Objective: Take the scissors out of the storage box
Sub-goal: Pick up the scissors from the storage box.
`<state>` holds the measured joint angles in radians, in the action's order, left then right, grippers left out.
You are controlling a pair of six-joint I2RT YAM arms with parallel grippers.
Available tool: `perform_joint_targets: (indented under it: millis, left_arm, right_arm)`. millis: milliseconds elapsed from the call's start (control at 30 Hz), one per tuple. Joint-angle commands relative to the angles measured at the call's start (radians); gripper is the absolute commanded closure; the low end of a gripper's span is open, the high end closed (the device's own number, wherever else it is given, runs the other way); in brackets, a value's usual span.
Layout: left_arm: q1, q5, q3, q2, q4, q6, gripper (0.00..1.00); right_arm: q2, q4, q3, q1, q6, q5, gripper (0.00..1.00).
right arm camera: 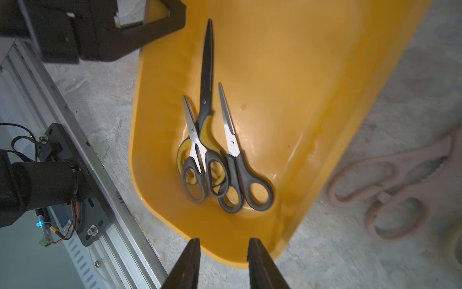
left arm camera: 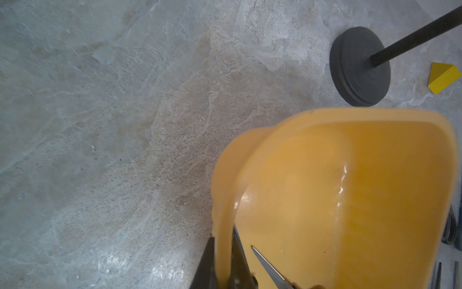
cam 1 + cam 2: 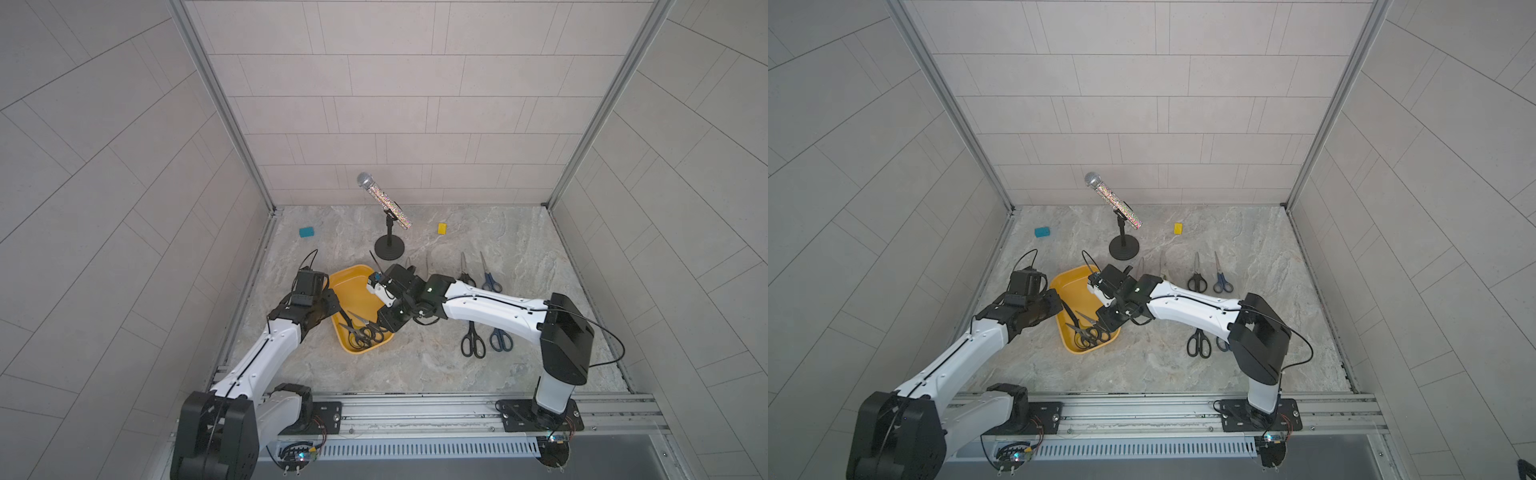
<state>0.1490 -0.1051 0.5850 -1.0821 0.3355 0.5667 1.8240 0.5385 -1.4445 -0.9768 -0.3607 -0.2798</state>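
1. Left gripper: closed on a long side wall of the storage box, with one finger outside the wall and one inside.
2. Right gripper: jaws parted with nothing between them. It is poised at the rim of the box and is clear of the scissors.
3. Storage box: a shallow yellow tub, left of centre in the lower half of both top views, lying between the two grippers.
4. Contents of the box: the long yellow-and-black scissors, the small black-handled scissors lying across them, and the second black-handled scissors alongside. Their handles crowd the end of the box nearest the lower edge of a top view.
5. Scissors on the stone-patterned table:
   - The pale pink scissors lie just beside the box.
   - Right of centre in a top view lie the upper black-handled pair and the upper blue-handled pair.
   - Below these, the lower black-handled pair and the lower blue-handled pair are partly hidden by the right arm.
6. Surroundings: a glittered microphone on a round-based stand sits above the box, a teal block to the upper left, and a small yellow block to the upper right.
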Motion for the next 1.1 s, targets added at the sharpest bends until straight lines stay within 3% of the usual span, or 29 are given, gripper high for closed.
perform_joint_targets:
  millis: [0, 433, 733, 1067]
  left_arm:
    - [0.002, -0.013, 0.022, 0.027, -0.016, -0.008, 1.0]
    - [0.002, -0.013, 0.02, 0.034, -0.02, -0.007, 1.0]
    - [0.003, -0.014, 0.021, 0.031, -0.019, -0.007, 1.0]
    - [0.003, -0.016, 0.021, 0.029, -0.018, -0.007, 1.0]
  right_arm:
    - [0.051, -0.006, -0.059, -0.013, 0.055, -0.019, 0.62]
    - [0.233, 0.082, -0.162, -0.069, 0.124, 0.08, 0.61]
    - [0.257, 0.083, -0.151, -0.074, 0.129, 0.216, 0.61]
    - [0.302, 0.034, -0.152, -0.079, 0.098, 0.174, 0.63]
